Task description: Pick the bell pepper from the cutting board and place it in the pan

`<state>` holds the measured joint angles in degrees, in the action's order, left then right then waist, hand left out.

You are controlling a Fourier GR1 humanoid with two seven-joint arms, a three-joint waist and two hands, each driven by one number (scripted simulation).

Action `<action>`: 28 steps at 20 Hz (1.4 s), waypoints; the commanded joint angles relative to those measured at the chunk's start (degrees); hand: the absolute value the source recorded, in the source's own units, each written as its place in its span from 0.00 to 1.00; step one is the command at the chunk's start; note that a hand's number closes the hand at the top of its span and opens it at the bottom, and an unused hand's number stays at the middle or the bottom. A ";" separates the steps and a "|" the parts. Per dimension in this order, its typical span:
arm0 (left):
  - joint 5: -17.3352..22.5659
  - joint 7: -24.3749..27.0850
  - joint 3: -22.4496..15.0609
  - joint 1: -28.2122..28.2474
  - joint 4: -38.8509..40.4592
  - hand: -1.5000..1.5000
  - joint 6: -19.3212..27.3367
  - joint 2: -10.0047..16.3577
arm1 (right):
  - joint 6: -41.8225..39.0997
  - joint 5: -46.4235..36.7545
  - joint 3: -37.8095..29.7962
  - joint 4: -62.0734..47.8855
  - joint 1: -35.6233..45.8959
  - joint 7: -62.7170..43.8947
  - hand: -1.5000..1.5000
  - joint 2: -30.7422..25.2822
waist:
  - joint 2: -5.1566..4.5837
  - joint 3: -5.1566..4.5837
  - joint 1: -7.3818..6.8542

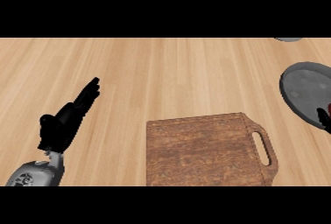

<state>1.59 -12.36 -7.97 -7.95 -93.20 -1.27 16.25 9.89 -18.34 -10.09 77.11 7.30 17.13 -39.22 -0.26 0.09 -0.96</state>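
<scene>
The brown wooden cutting board (207,151) lies at the lower middle with its handle slot to the right, and nothing rests on it. A grey pan (305,92) sits at the right edge, partly cut off. A dark red sliver, apparently the bell pepper (329,107), shows at the very right edge over the pan's near rim. Just below it a small black part of my right hand (324,119) shows, the rest being out of view. My left hand (68,118) rests open at the left, pointing up and away, holding nothing.
The wooden counter (161,74) stretches across the whole view. A small grey object (288,39) peeks in at the top right corner, mostly cut off.
</scene>
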 commanded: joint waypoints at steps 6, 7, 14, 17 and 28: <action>0.71 0.85 2.10 1.10 -0.74 0.50 -2.87 0.44 | 1.75 -2.62 -4.48 -35.46 18.48 18.79 1.00 -1.46 | -0.14 0.05 -0.92; -3.99 1.84 -1.49 -1.32 2.54 0.50 0.48 -3.05 | 2.07 -5.12 -2.30 -38.36 23.99 14.60 1.00 -0.55 | -0.30 0.03 -1.02; -1.52 5.14 3.49 -2.19 7.42 0.50 -3.29 -1.60 | 6.73 -7.34 -4.78 -56.12 31.87 25.74 1.00 0.00 | -0.35 0.03 -0.60; -2.96 1.23 0.67 -2.96 3.44 0.50 -1.36 -3.35 | 5.06 -10.14 -3.00 -59.40 32.04 11.20 1.00 -2.91 | -0.71 -0.03 -1.42; -2.46 2.13 0.95 -2.17 2.58 0.50 -2.99 -2.87 | -7.93 -5.61 -7.63 -67.88 37.48 19.56 0.00 -3.58 | -1.60 0.45 -3.15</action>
<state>-0.27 -10.99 -6.43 -11.03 -90.60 -4.30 13.68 6.60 -27.20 -14.44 10.90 43.66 33.75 -41.40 -1.63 0.43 -3.90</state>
